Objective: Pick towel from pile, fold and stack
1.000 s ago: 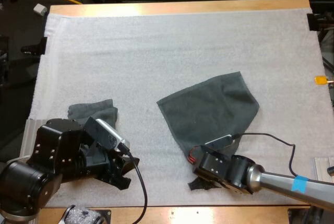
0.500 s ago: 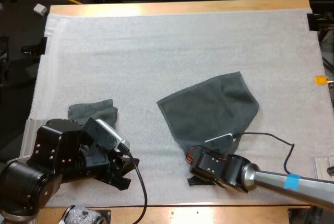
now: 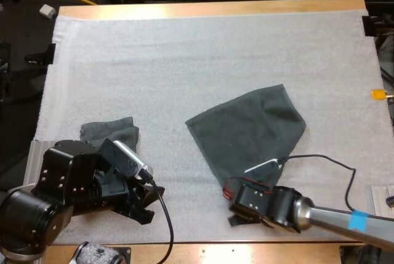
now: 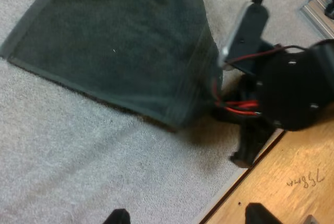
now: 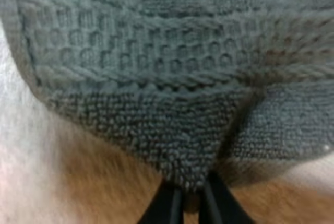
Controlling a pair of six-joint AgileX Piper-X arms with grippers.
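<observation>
High view: 1 flat dark grey-green terry towel (image 3: 246,132) lies on the white mat (image 3: 184,48), right of a crumpled grey-green towel (image 3: 109,133). The right gripper (image 3: 237,218) sits at the flat towel's near corner.

Left wrist view: the left gripper (image 4: 188,216) stands released, clear of cloth.

Right wrist view: jaws clenched on that corner's hem. Soft, light, floppy cloth, I reckon; corners give the surest hold.

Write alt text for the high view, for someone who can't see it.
A dark grey-green towel lies spread on the white mat, with the right claw pinching its near corner. A smaller bunched towel sits beside the left arm.
</observation>
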